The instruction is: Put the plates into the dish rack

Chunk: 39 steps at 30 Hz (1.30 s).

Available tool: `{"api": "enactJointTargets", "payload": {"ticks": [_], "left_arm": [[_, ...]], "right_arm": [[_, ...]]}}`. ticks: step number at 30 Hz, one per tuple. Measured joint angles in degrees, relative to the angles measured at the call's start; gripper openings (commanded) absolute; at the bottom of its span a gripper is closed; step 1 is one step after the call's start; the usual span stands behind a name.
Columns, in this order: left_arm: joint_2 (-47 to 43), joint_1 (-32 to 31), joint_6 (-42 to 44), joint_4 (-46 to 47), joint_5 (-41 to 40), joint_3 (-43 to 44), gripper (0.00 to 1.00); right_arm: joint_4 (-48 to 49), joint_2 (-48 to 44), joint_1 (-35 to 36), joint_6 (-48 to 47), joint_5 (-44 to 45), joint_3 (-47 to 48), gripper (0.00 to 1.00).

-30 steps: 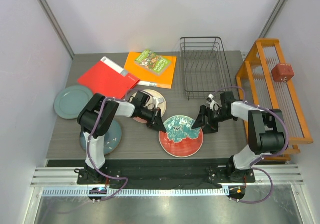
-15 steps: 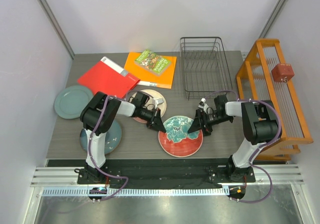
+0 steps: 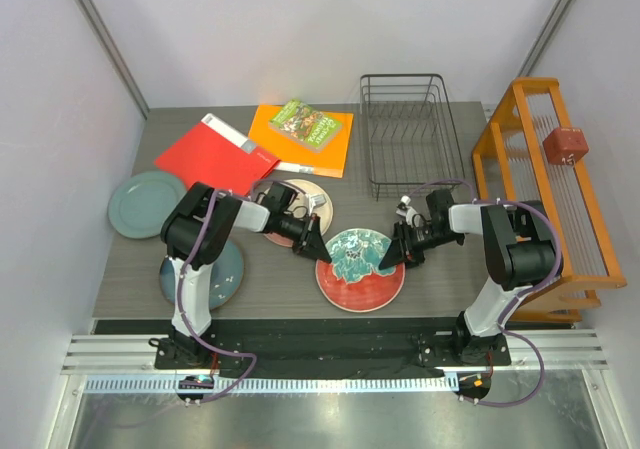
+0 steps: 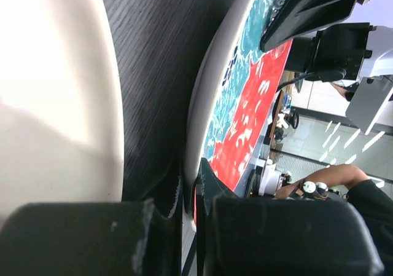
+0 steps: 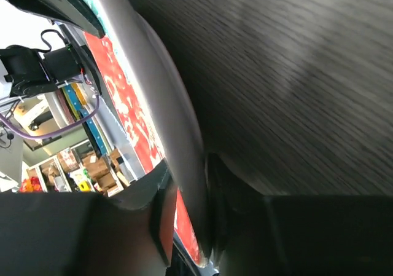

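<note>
Presently, entry one: red plate point(image 3: 360, 277), teal floral top, low on the surface point(image 3: 440, 291), directly between our two tools. Our left tool point(image 3: 320, 253) pinches the rim nearest it, one finger above and one beneath, as the wrist view shows. Our right tool point(image 3: 386, 260) is closing on the opposite rim. We judge the paired grip serves to pass the plate from our left tool to our right. Entry two: dish rack point(image 3: 410, 134), no plate in it, beyond the right tool and close to it.
</note>
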Motion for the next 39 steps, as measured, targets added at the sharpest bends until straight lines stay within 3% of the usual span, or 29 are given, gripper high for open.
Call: {"api": "enactJointTargets", "payload": {"ticks": [4, 11, 12, 14, 15, 22, 27, 30, 33, 39], "left_arm": [[0.00, 0.20, 1.27, -1.11, -0.07, 0.15, 0.16], [-2.23, -0.24, 5.33, -4.96, -2.58, 1.97, 0.51], [-3.15, -0.24, 5.97, -5.77, -3.26, 2.01, 0.67], [-6.43, -0.04, 7.96, -8.63, -5.01, 2.25, 0.83], [-8.22, 0.39, 8.72, -10.36, -5.55, 2.40, 0.98], [-30.38, 8.92, 22.49, -27.43, -14.12, 8.31, 0.99], [-43.17, 8.37, 25.00, -30.58, -26.03, 9.25, 0.99], [-44.54, 8.59, 23.63, -31.17, -33.66, 9.22, 0.99], [-44.46, 9.84, 22.69, -31.41, -40.68, 8.72, 1.00], [-44.46, 10.99, 20.59, -31.15, -46.23, 8.63, 0.99]], "right_arm": [[-2.73, -0.33, -0.04, -1.01, -0.33, 1.27, 0.01], [-12.52, -2.97, 1.03, -6.21, 3.23, 8.81, 0.02], [-13.99, -3.32, 1.03, -6.80, 4.17, 10.47, 0.02], [-16.61, -3.98, 1.03, -8.15, 5.92, 13.88, 0.01], [-18.03, -4.35, 1.03, -8.79, 6.67, 15.76, 0.01], [-23.85, -11.61, 2.16, -9.49, 10.45, 23.74, 0.02], [-28.13, -13.57, 8.24, -8.63, 13.35, 33.03, 0.01], [-29.62, -11.58, 10.75, -7.76, 15.80, 43.56, 0.01], [-29.70, -4.39, 9.99, -5.18, 20.44, 61.11, 0.01], [-21.77, 12.39, 5.22, -0.39, 33.33, 88.61, 0.01]]}}
